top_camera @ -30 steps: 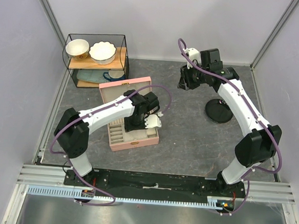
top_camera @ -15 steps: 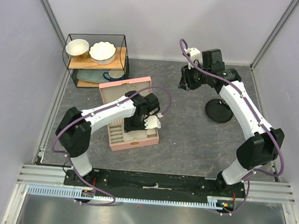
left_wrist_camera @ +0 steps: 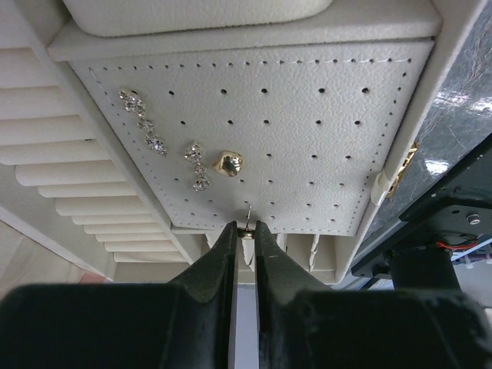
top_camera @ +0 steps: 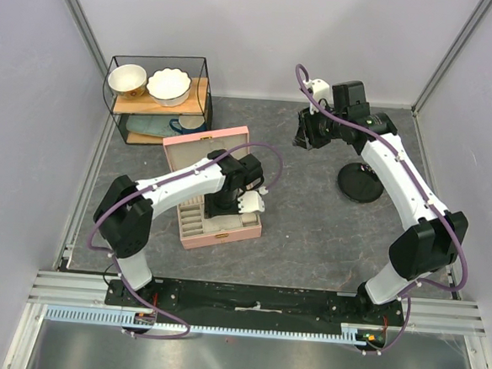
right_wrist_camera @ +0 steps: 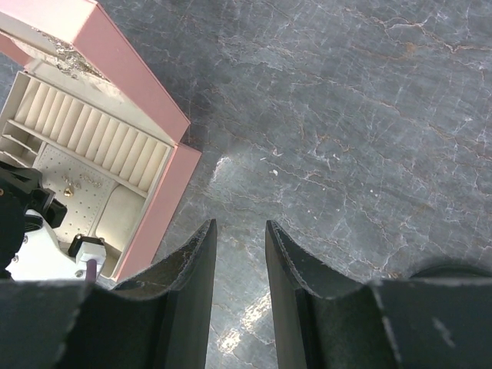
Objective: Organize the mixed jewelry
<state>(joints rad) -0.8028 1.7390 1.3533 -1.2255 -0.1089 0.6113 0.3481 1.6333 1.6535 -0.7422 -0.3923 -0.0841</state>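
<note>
No readable text, label, brand, number or sign is found in any of the three views.
</note>
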